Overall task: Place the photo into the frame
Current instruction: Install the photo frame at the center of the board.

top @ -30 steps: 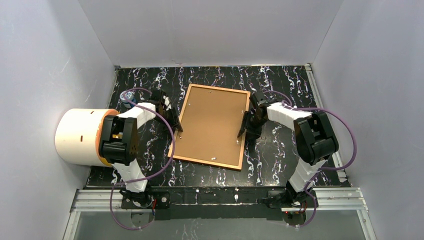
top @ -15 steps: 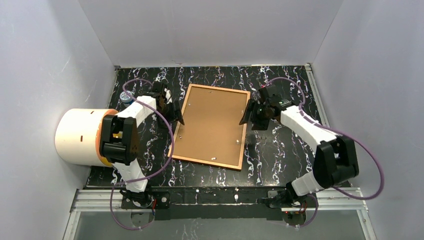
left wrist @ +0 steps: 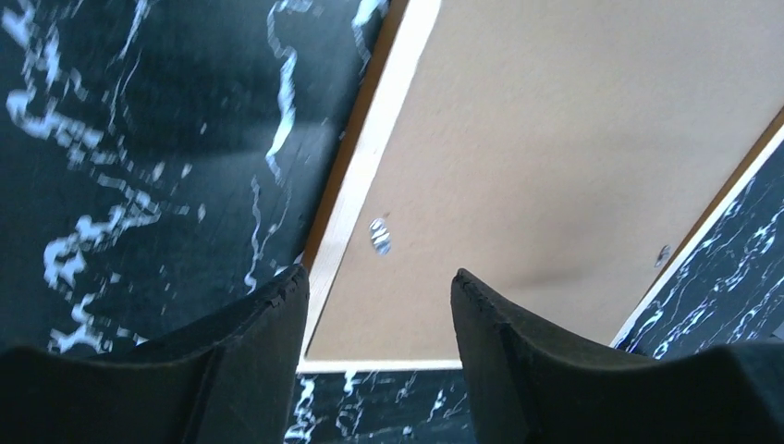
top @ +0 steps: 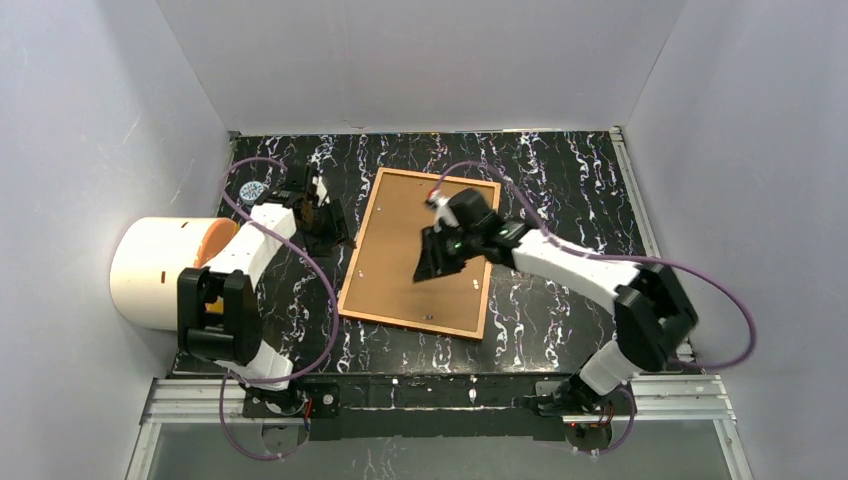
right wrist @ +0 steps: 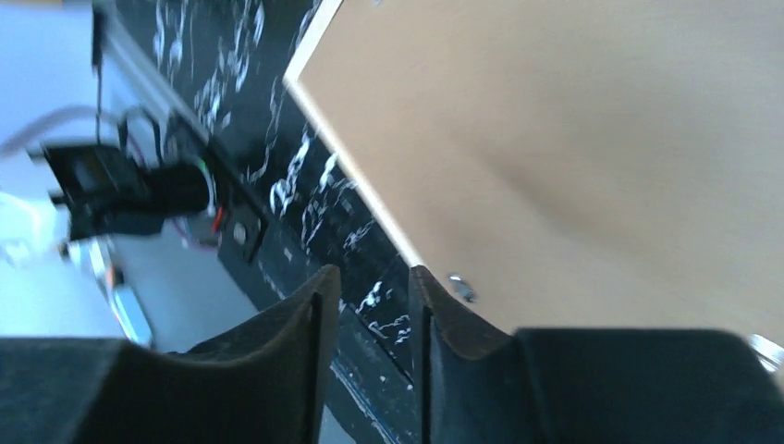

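Squarely mid-table: thin orange-brown wooden rectangular picture frame [top: 409, 326], face down and a little skewed, filled by a plain brown backing board [top: 390, 255]. Looks stiff and fairly light, yet likely fragile if there is a glass pane underneath. Calls for gentle handling: no twisting, no dropping. Best taken by the narrow wooden rim along a long edge, pinched from outside, or steadied there while working the small metal turn-clips [left wrist: 379, 236] set along the rim. Offers little to pinch while flat against the black, white-veined marble-pattern tabletop [top: 570, 180], and probably needs one edge tipped up first.

No sign of the rectangular paper photo in any view. Possibly under the board already; cannot tell. Would be thin, floppy and easily creased, so hold by a margin only and keep fingertips off the printed face.

Left gripper [left wrist: 379, 274]: hovers at the frame's left long edge, jaws moderately parted, nothing between them. Right gripper [right wrist: 370, 274]: hangs over the board's middle, jaws down to a narrow gap, likewise empty.

Farther out, at the left wall: large white cylinder with an orange end face [top: 160, 270].

No brand, label or readable writing anywhere on frame, board or table.
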Robot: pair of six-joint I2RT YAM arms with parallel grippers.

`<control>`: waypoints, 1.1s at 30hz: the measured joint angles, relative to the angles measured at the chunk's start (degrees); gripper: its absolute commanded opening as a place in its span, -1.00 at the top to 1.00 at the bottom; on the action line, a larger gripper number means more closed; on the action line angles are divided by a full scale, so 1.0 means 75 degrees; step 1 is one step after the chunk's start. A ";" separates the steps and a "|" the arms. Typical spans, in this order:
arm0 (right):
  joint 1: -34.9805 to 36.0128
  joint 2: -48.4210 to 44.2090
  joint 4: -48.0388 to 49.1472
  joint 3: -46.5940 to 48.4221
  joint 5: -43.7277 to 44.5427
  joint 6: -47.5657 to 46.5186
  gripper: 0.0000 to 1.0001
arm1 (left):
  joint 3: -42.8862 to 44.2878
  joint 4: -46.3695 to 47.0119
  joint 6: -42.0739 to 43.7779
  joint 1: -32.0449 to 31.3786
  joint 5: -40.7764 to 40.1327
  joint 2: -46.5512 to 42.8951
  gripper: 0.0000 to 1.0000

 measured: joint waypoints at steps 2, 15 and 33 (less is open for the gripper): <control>0.0729 0.0586 0.0201 0.0102 -0.0347 -0.0306 0.43 | -0.0300 -0.0149 -0.0023 0.0096 -0.0041 -0.0323 -0.01; 0.2480 0.3264 0.0189 0.1533 -0.0460 -0.1268 0.49 | -0.2407 -0.0749 -0.0099 0.0242 0.0300 -0.1349 0.30; 0.2547 0.3885 0.0350 0.2127 0.0166 -0.1332 0.41 | -0.2882 -0.0761 -0.0140 0.0242 -0.0102 -0.1215 0.60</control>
